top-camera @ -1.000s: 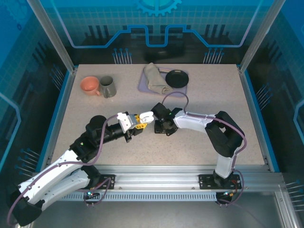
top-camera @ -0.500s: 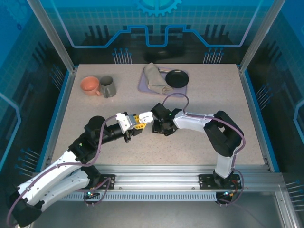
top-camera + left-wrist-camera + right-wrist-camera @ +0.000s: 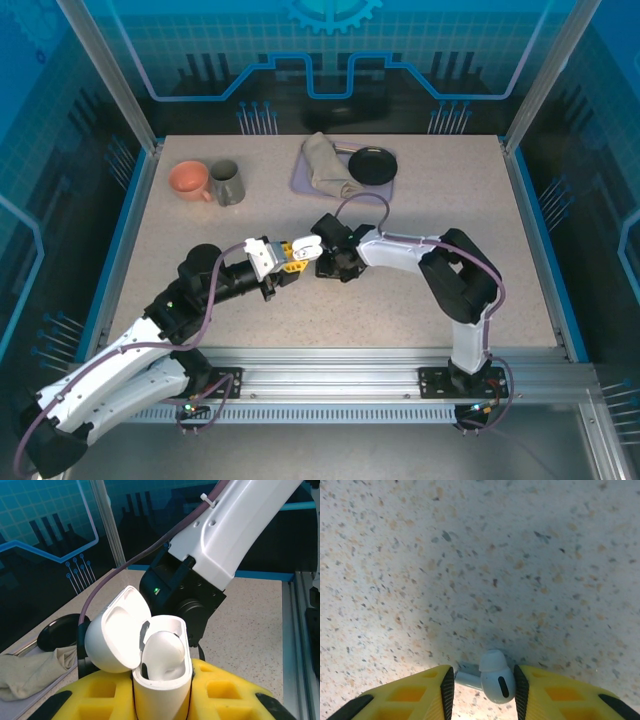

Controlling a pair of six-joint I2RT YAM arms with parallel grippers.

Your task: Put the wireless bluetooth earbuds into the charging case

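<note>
My left gripper [image 3: 162, 702] is shut on the white charging case [image 3: 162, 685], held upright between yellow fingers with its lid [image 3: 112, 635] flipped open to the left. One white earbud [image 3: 162, 650] sits inside the case. In the top view the case [image 3: 306, 247] is at mid-table, with my left gripper [image 3: 291, 258] to the left of it. My right gripper [image 3: 483, 690] is closing on a second white earbud [image 3: 492, 682], stem against the left pad, just above the speckled tabletop [image 3: 485, 565]. The right wrist [image 3: 335, 256] hangs directly right of the case.
A salmon mug [image 3: 188, 180] and a grey mug [image 3: 227, 183] stand at the back left. A purple tray [image 3: 300, 178] at the back centre carries a folded cloth [image 3: 325, 165] and a black dish [image 3: 372, 165]. Blue walls surround the table.
The right arm has shifted a little left, bringing its wrist closer to the open case. The left arm and the case have stayed put.
</note>
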